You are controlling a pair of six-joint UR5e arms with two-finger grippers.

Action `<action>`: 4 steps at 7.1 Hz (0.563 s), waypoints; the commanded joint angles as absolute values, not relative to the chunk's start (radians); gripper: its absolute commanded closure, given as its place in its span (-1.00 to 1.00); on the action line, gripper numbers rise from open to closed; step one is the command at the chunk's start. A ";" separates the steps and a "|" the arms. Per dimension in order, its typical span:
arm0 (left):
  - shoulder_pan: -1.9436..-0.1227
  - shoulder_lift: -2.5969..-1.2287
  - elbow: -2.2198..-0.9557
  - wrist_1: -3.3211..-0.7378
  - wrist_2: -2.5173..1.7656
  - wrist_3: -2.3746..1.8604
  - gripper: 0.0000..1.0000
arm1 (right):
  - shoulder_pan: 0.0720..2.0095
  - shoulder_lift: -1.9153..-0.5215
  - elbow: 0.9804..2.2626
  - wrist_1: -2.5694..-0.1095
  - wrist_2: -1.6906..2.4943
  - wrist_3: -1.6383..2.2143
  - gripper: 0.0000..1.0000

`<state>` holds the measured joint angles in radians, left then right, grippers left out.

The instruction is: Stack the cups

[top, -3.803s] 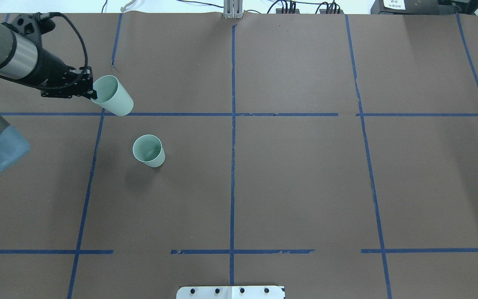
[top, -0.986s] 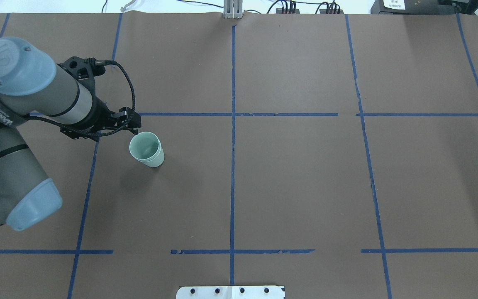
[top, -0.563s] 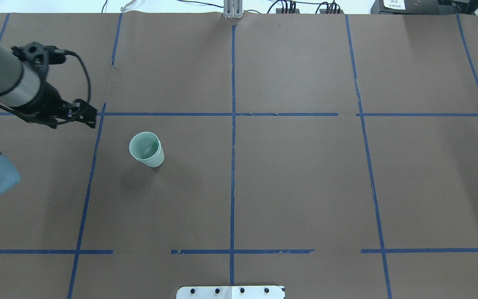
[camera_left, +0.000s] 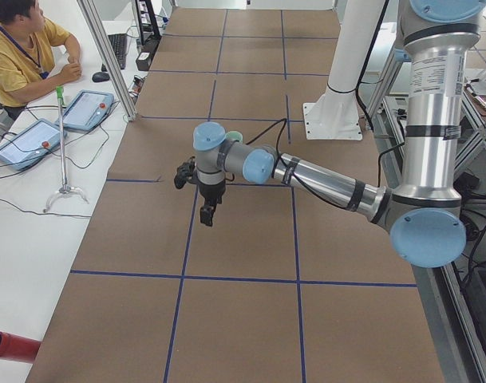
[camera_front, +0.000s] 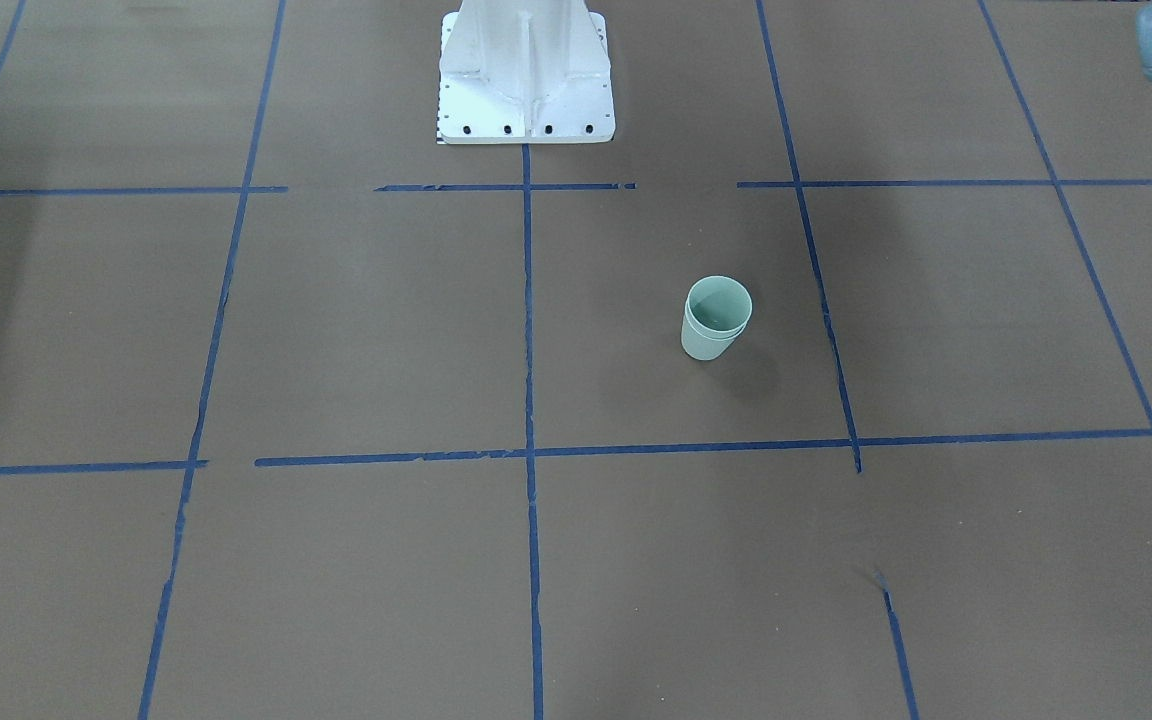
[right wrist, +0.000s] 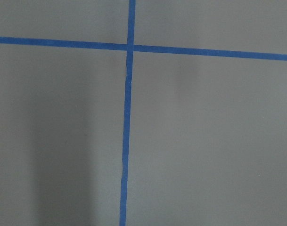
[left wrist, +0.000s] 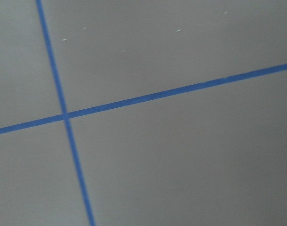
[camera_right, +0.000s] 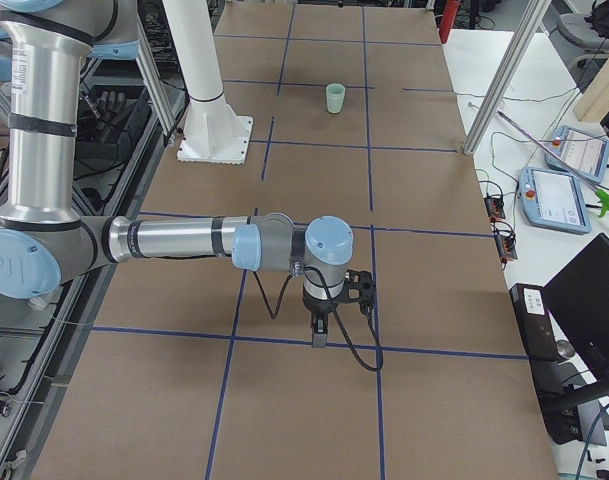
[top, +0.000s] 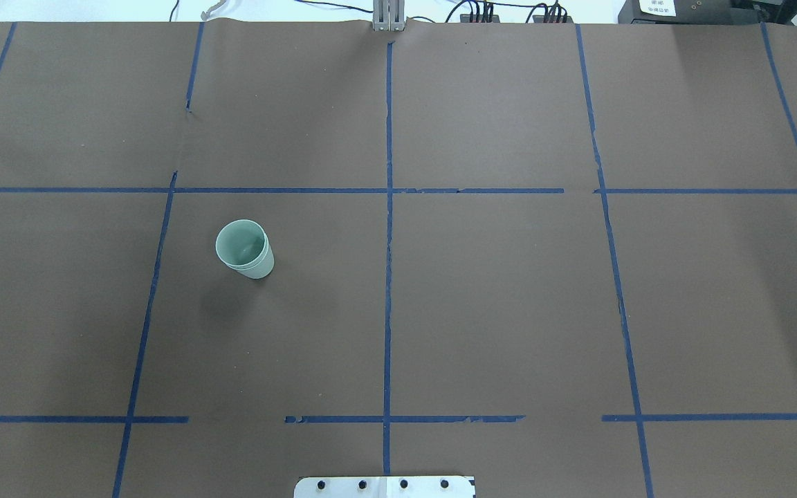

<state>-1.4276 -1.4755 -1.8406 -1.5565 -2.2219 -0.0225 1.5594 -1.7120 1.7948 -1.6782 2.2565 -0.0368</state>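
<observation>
- My left gripper [camera_left: 205,214] hangs over the table, fingers pointing down and holding nothing. I cannot tell how far apart they are.
- My right gripper [camera_right: 318,338] hangs the same way above a blue tape line [camera_right: 284,340]; its spread is unreadable too.
- The cups [top: 245,249] stand nested and upright on the brown table [top: 509,311], well apart from both grippers.
- Beyond the table, a person in yellow [camera_left: 19,48] sits by tablets [camera_left: 87,108].

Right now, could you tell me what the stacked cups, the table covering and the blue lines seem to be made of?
The nested cups look like thin moulded plastic, pale mint with a smooth satin finish: even colour, thin rims. The table covering seems to be matt brown paper, judging by its smooth, flat surface. The blue lines look like masking tape, with ragged, broken edges.
</observation>
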 commanded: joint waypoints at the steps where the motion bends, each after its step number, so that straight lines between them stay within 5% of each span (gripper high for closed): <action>1: -1.561 -1.419 -1.769 -1.551 -2.244 0.185 -1.00 | 1.559 -1.712 1.795 -1.678 2.256 -0.037 -1.00; 4: -1.568 -1.413 -1.759 -1.537 -2.299 0.183 -1.00 | 1.559 -1.712 1.795 -1.678 2.256 -0.037 -1.00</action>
